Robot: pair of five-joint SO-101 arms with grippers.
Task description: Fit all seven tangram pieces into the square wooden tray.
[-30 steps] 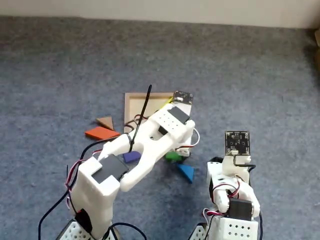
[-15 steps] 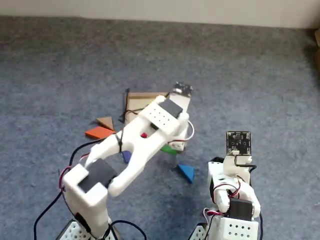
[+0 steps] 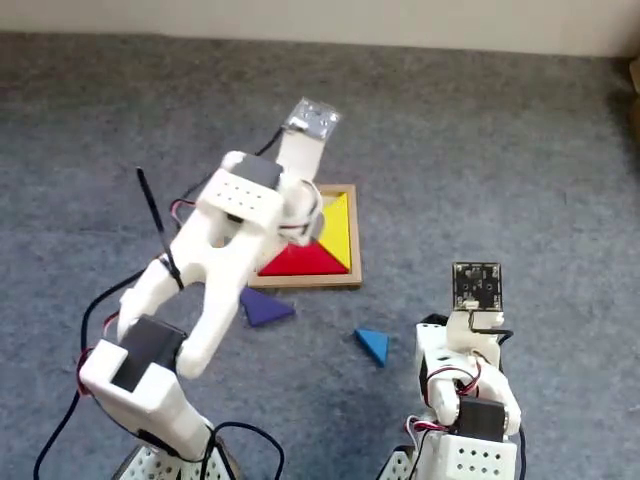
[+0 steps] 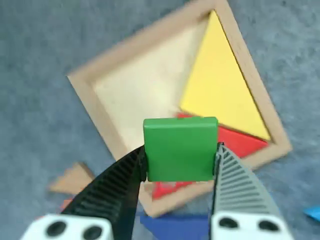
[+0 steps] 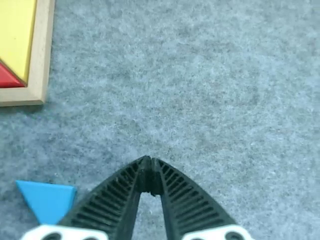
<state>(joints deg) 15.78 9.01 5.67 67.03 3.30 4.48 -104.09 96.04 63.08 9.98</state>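
My left gripper [image 4: 180, 150] is shut on a green square [image 4: 180, 148] and holds it in the air above the square wooden tray [image 4: 95, 107]. Inside the tray lie a yellow triangle [image 4: 222, 95] and a red triangle [image 4: 242, 141]; the rest of its floor is bare wood. From above, the left arm [image 3: 235, 215] covers the tray's [image 3: 340, 283] left part. On the carpet lie a purple piece [image 3: 262, 308], a blue triangle [image 3: 373, 344], a tan triangle [image 4: 72, 178] and an orange piece [image 4: 64, 204]. My right gripper [image 5: 149, 182] is shut and empty, low over the carpet beside the blue triangle [image 5: 46, 199].
Grey carpet covers the whole work area. The right arm [image 3: 465, 370] sits folded at the near right. A corner of the tray [image 5: 42, 55] lies a short way ahead of the right gripper. Open carpet stretches to the tray's right and behind it.
The left arm rose and swung to the left, lifting the green square off the carpet by the tray's near edge. The tray's yellow and red triangles came into sight. The right arm kept still.
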